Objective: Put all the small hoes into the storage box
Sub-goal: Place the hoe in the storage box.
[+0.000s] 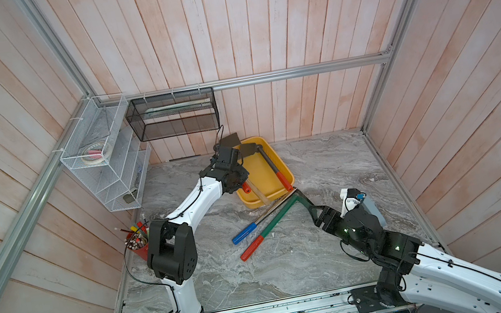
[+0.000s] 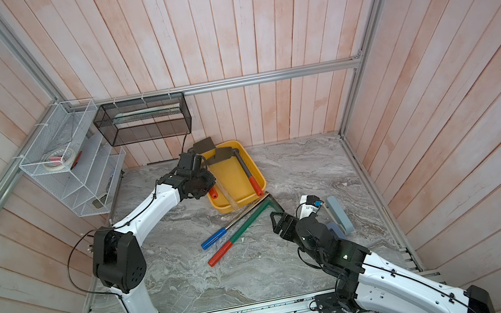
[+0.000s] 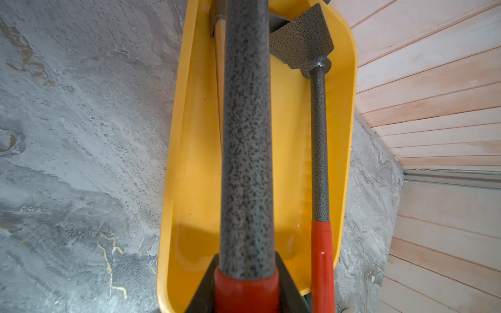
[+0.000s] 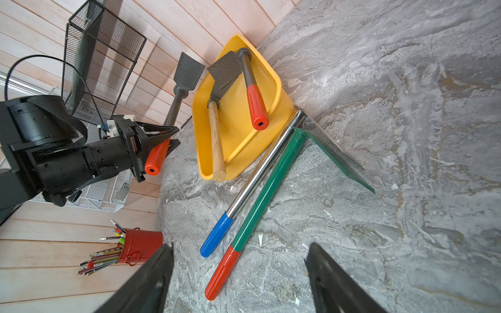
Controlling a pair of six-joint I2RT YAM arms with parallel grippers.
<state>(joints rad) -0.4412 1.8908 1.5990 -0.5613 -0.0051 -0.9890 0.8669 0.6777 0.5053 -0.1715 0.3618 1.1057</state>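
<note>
While left fingers (image 4: 157,130) clamp one small hoe (image 4: 173,105), right fingers (image 4: 151,281) gape; storage box (image 4: 233,116) holds two tools (image 4: 217,135).

Counted items
Five hand tools (image 4: 188,69) (image 4: 256,105) (image 4: 217,143) (image 4: 260,173) (image 4: 268,189) are seen, one storage box (image 4: 233,127), one mesh basket (image 4: 119,40), one wire rack (image 1: 107,174), one pencil cup (image 4: 141,245).

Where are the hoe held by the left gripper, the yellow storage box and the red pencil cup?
held hoe (image 4: 189,71): right wrist view, on its blade.
storage box (image 1: 262,176): in a top view, on its bare floor.
red pencil cup (image 4: 142,244): right wrist view, on its side.
</note>
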